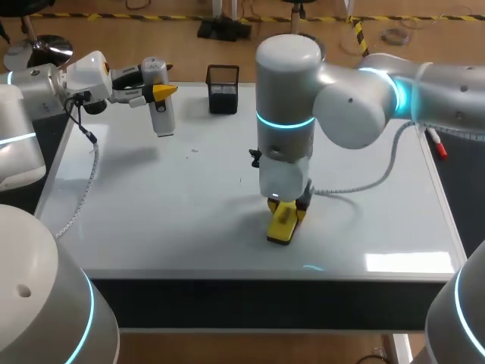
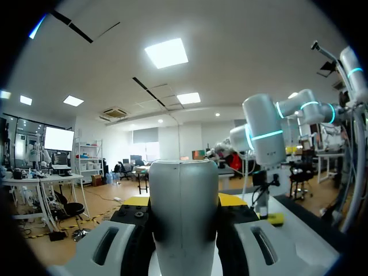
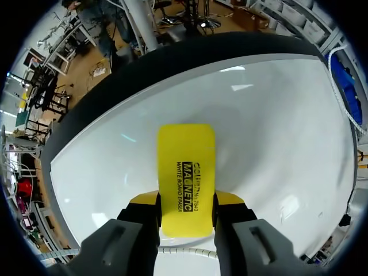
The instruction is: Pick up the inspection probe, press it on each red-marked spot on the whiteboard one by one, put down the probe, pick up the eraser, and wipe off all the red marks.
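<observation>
— Where's the eraser (image 3: 186, 167)?
— Clamped in the right gripper (image 3: 186, 201), sticking out ahead of its fingers (image 3: 145, 200), low by the whiteboard's (image 1: 189, 197) front edge.
— The probe (image 1: 161, 115)?
— The left gripper (image 1: 161, 92) clasps it, above the far-left corner.

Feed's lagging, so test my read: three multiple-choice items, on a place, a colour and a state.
1. The black cup stands: A at the table's far edge; B at its near edge; C on the floor.
2. The eraser is: A red; B yellow; C blue.
3. The left end effector is: A open; B shut on the probe; C out of view.
Key: 1 A, it stands at the far rim; 2 B, plainly yellow; 3 B, both fingers clamp the probe.
</observation>
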Motion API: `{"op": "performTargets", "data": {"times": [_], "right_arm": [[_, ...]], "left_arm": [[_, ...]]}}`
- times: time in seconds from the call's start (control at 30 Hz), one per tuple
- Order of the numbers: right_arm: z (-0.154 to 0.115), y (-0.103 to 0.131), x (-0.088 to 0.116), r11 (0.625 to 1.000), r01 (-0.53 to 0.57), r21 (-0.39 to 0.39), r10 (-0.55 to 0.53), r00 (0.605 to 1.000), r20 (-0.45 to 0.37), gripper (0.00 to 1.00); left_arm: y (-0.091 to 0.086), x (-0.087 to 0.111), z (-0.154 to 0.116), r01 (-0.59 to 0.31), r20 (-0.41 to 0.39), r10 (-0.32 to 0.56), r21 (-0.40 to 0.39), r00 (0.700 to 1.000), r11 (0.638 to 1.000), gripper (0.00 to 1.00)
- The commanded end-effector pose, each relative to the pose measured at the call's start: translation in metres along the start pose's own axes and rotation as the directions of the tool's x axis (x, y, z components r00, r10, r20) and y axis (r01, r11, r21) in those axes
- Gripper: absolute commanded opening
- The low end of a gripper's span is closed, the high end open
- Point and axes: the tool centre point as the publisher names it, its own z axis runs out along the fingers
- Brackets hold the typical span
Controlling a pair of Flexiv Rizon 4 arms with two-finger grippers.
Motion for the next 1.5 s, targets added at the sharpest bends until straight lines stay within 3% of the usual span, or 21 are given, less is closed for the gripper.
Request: {"op": "performTargets", "data": {"times": [0.03,0.17,0.47,0.87,1.43,1.5], "right_arm": [[0.013,-0.005,0.005,1.0,-0.003,0.016,0.003,1.0,0.016,0.0],[-0.015,-0.008,0.003,1.0,0.002,0.021,-0.003,0.999,0.032,0.0],[-0.072,-0.026,-0.007,0.993,0.032,0.116,-0.039,0.997,0.063,0.0],[-0.078,-0.043,-0.011,0.991,0.035,0.126,-0.044,0.997,0.07,0.0],[-0.086,-0.124,0.011,0.989,-0.029,0.143,0.015,0.995,0.097,0.0],[-0.085,-0.135,0.015,0.992,-0.043,0.117,0.027,0.991,0.134,0.0]], "left_arm": [[-0.001,0.001,0.0,-0.003,0.002,0.003,0.003,1.0,1.0,0.0],[-0.001,0.001,0.0,-0.003,0.002,0.003,0.003,1.0,1.0,0.0],[-0.001,0.001,0.0,-0.003,0.002,0.003,0.003,1.0,1.0,0.0],[-0.001,0.001,0.0,-0.003,0.002,0.003,0.003,1.0,1.0,0.0],[-0.001,0.001,0.0,-0.003,0.002,0.003,0.003,1.0,1.0,0.0],[-0.001,0.001,0.0,-0.003,0.002,0.003,0.003,1.0,1.0,0.0]]}}
